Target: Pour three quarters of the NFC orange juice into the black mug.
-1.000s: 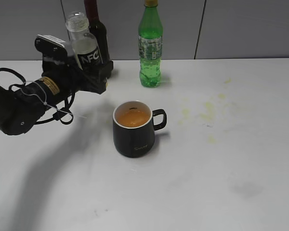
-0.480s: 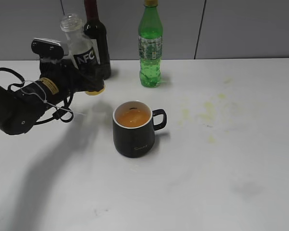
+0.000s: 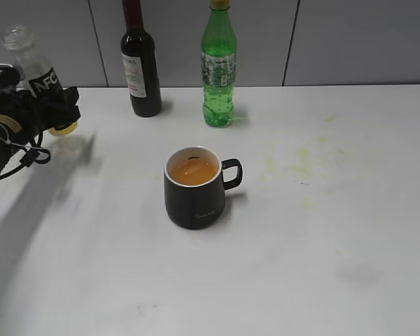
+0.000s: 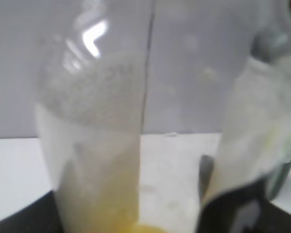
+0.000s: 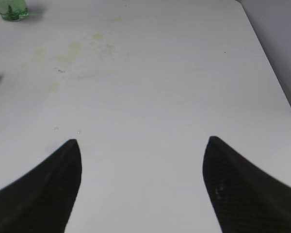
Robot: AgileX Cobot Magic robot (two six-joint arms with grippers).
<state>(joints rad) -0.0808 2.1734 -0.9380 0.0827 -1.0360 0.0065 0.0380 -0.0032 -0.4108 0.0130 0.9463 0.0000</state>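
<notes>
The NFC orange juice bottle is upright at the far left, held in my left gripper, with a little orange liquid left at its base. It fills the left wrist view, blurred, with its black label at the lower right. The black mug stands mid-table, holding orange juice, handle to the right. My right gripper is open and empty over bare table; it does not show in the exterior view.
A dark wine bottle and a shorter green soda bottle stand at the back by the wall. Yellowish stains mark the table right of the mug. The green bottle's base shows in the right wrist view.
My left gripper has carried the NFC bottle left, away from the mug and the wine bottle, to the far left edge. The mug has not moved.
</notes>
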